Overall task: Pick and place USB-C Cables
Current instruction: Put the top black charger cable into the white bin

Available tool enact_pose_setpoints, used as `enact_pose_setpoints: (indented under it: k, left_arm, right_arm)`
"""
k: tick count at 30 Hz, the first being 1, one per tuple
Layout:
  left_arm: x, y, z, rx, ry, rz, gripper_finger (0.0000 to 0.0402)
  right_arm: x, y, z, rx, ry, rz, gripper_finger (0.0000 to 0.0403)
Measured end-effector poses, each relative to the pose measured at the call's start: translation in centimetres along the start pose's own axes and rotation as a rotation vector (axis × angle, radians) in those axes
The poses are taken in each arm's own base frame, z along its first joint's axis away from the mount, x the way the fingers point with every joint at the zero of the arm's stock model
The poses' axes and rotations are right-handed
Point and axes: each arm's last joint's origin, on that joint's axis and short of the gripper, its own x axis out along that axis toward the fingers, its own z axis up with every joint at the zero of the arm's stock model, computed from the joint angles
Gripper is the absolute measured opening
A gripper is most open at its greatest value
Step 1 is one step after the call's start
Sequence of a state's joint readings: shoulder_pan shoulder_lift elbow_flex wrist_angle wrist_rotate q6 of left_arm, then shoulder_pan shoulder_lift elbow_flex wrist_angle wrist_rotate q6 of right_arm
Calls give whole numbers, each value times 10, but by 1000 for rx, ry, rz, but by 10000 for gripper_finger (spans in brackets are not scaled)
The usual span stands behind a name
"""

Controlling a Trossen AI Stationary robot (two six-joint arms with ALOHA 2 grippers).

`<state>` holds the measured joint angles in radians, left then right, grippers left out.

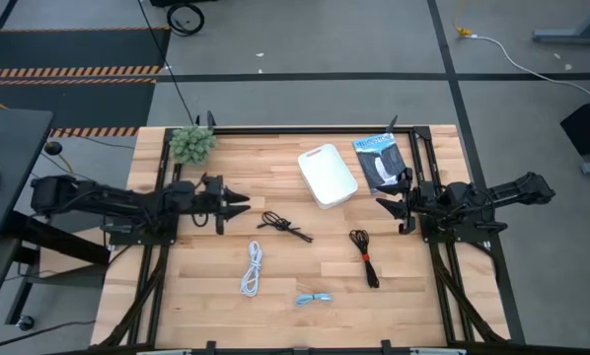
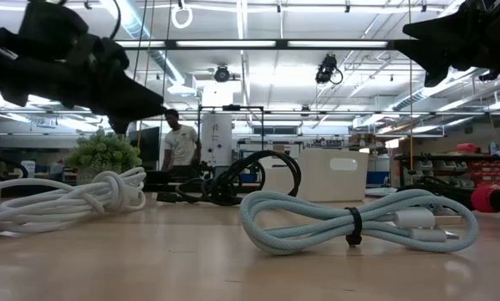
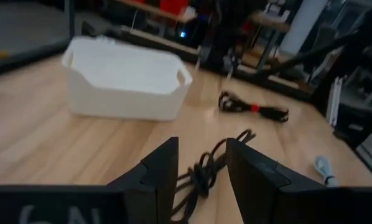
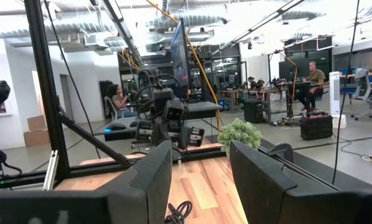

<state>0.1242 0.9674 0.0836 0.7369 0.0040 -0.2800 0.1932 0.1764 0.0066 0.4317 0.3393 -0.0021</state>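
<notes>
Left gripper [image 1: 244,204] is seen in the high view above the table [image 1: 206,296], its fingers parted and holding nothing, aimed toward the tray [image 1: 327,176] with the black cable [image 1: 282,226] lying just ahead of it and nearer the front edge. Right gripper [image 1: 384,206] is held beside the tray on the other side, released too. The red-tied cable [image 1: 364,256] is found in front of the tray, the white cable [image 1: 253,269] and the blue cable [image 1: 314,299] farther forward still; the tray itself is seen bare.

At table height, the blue cable [image 2: 359,224] and the white cable [image 2: 66,199] are shown flat on the wood, with both arms raised clear above them and the tray [image 2: 334,174] behind.

Past the left fingers [image 3: 158,171], the black cable [image 3: 201,177] is framed in the gap, not yet touched; the tray [image 3: 127,81] and red-tied cable [image 3: 253,109] lie beyond.

From the right wrist, only a black loop [image 4: 178,213] is glimpsed between the parted fingers [image 4: 155,180].

No cable is judged moved yet: the approach to the first pick is in hand. A descent over the black bundle and a firm closing are called for next.
</notes>
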Motion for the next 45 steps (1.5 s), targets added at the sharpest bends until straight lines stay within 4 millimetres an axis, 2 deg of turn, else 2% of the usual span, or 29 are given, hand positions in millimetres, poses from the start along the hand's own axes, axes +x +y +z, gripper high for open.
enact_pose_setpoints:
  k: [4,15,24,29,37,45]
  left_arm:
    - [18,-3,5,-16,120,24,150]
    - [80,-32,14,192,480,-66,162]
    - [122,-39,13,308,642,-74,254]
    - [143,-39,6,374,701,-89,270]
    - [164,-36,-6,453,749,-78,240]
    - [165,-35,-8,503,754,-74,143]
  right_arm:
    - [0,0,0,0,0,0,168]
    - [0,0,0,0,0,0,169]
    - [0,0,0,0,0,0,169]
    - [0,0,0,0,-1,0,169]
    - [0,0,0,0,-1,0,169]
    - [0,0,0,0,-1,0,169]
